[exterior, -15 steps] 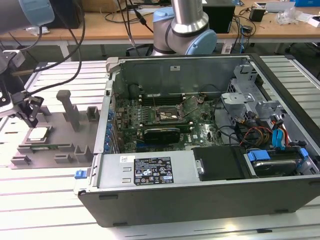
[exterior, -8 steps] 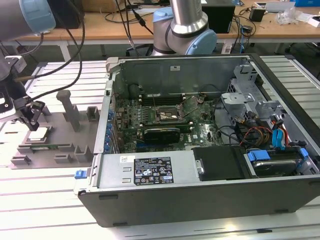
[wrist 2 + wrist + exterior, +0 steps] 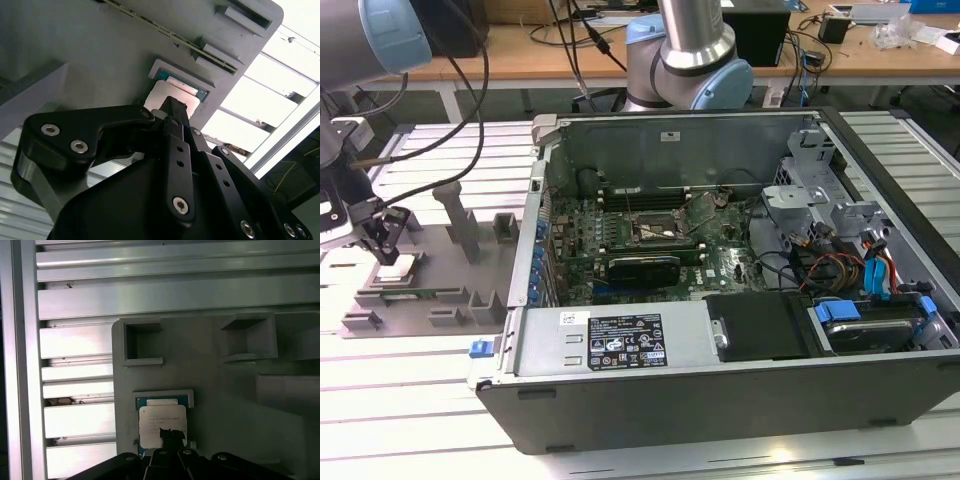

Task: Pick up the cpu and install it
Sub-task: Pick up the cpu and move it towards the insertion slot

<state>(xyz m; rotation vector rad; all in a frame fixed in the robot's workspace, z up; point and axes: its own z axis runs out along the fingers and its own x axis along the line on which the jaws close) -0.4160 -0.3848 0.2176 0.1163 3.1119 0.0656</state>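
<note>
- gripper (image 3: 386,240) at 9 o'clock of the open PC case (image 3: 620,400) in the exterior view, over the grey fixture tray (image 3: 455,270) on the worktop (image 3: 400,400).
- Fingers (image 3: 176,145) look together, nothing clamped between them.
- cpu (image 3: 399,265) lies flat in its tray pocket, directly under the gripper tip; contact unclear.
- Motherboard socket (image 3: 655,232) in the case, well apart.

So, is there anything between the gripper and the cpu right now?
Nothing visible does. The gripper hangs close over the cpu, which lies in its recess in the grey tray, with no object between them.
</note>
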